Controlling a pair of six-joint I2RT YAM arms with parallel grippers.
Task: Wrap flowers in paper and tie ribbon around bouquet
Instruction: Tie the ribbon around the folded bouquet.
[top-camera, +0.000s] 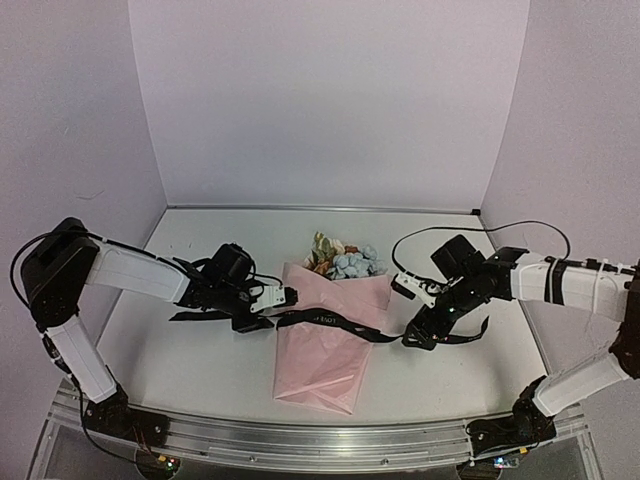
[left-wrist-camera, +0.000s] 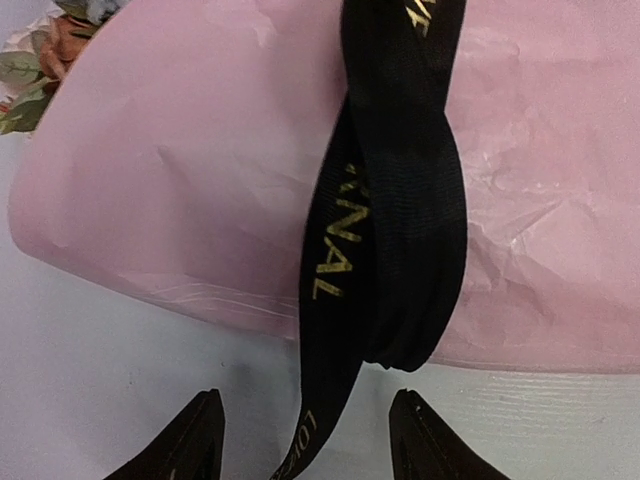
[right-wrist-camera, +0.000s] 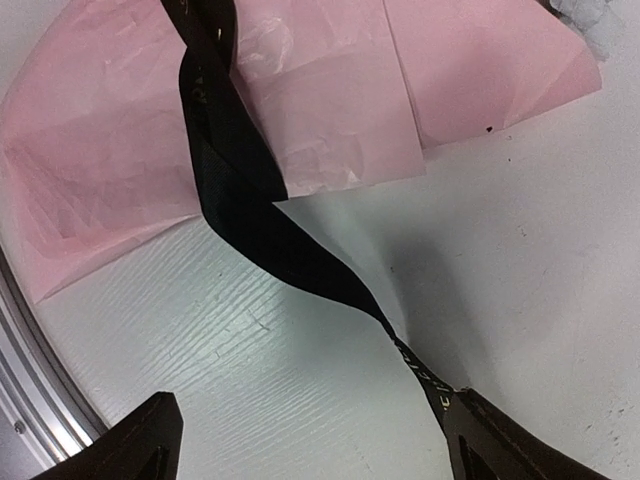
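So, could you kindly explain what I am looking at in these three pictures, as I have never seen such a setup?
These are two robot arms bolted at the near edge of a table. The wide picture comes from a camera above and behind them. The other two come from a camera on each wrist, looking past that arm's own fingers. On the table lies a bouquet: pink paper wrapped around flowers, with a black ribbon crossing it. The left pincer is open, with a ribbon strand running between its fingers. The right pincer is open too, and the ribbon's other end reaches one finger.
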